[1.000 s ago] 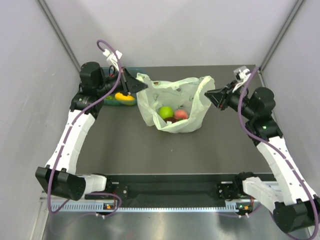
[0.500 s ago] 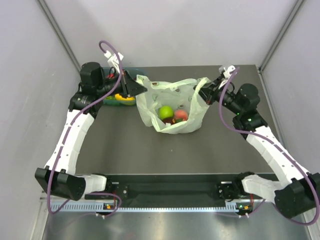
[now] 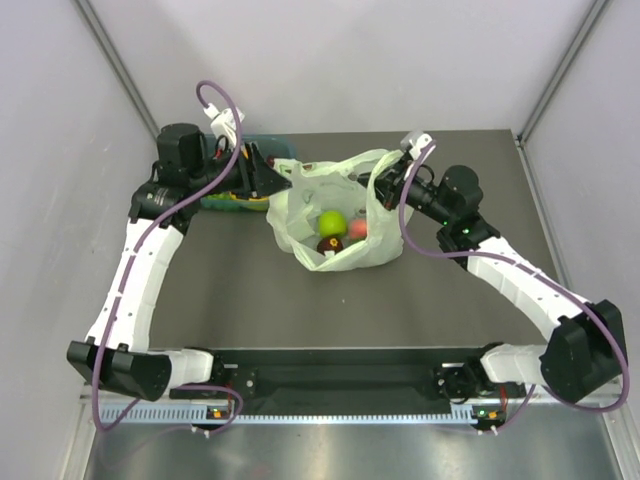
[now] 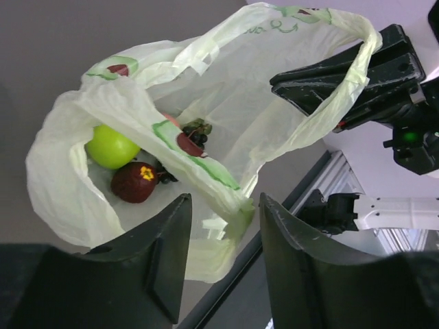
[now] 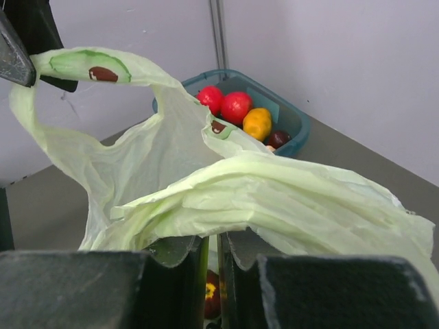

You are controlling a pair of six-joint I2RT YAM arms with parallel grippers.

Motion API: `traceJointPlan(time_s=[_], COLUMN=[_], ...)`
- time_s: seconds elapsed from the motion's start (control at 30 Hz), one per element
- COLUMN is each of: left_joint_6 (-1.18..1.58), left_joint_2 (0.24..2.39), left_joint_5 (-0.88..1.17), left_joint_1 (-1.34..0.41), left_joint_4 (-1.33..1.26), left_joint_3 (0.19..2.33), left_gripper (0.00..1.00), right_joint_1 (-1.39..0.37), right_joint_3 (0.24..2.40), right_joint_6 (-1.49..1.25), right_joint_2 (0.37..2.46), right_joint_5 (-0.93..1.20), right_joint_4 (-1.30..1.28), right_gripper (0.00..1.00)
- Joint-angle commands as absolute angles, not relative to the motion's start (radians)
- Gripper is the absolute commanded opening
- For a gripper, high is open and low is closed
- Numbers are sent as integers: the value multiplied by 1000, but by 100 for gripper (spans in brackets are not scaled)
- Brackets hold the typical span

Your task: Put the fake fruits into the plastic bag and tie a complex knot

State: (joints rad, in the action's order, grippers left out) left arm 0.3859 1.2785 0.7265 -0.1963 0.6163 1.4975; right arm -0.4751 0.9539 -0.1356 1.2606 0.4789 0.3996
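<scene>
The pale green plastic bag (image 3: 335,215) lies open mid-table. Inside are a green apple (image 3: 332,222), a pink peach (image 3: 360,229) and a dark red fruit (image 3: 326,245); the left wrist view shows the apple (image 4: 110,146), the red fruit (image 4: 134,181) and dark grapes (image 4: 199,133). My left gripper (image 3: 268,180) is at the bag's left edge, its jaws open (image 4: 225,202) with a fold of the bag (image 4: 226,185) between them. My right gripper (image 3: 383,183) is shut and reaches through the bag's right handle strip (image 5: 274,199), which drapes over its fingers behind the bare tips (image 5: 219,240).
A teal tub (image 5: 291,116) stands behind the left arm at the back left (image 3: 275,148). It holds red apples (image 5: 223,103), a yellow-orange fruit (image 5: 257,123) and a dark fruit (image 5: 278,139). Grey walls close in the table on three sides.
My right gripper has moved left and inward through the bag's handle, drawing the bag's right side toward the left one. My left gripper has shifted only slightly.
</scene>
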Motion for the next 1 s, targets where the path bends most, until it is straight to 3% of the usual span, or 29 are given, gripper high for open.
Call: traceJointPlan(time_s=[0.0,0.03,0.17,0.43,0.97], left_joint_6=[347,345,339,350,466], left_joint_2=[1261,1256,1230,1207,1318], left_joint_5=[660,640,579,384,383], left_joint_1=[-190,-190,-190,-190,-190], left_joint_4=[692,699,738,789,448], left_joint_3=[1563,1569,1607,1600,1436], left_gripper=[52,58,65,67,67], right_joint_1=[-497,-499,-511,-548,-617], right_joint_3=[983,991,1005,1015,1046], right_joint_6=[-117,-115,-103,-37,198], right_joint_2=[1272,1276,1299,1330,1394], right_joint_5=[469,469,480,508,494], right_joint_4=[511,514,523,546,583], right_gripper=[9,9,10,18,22])
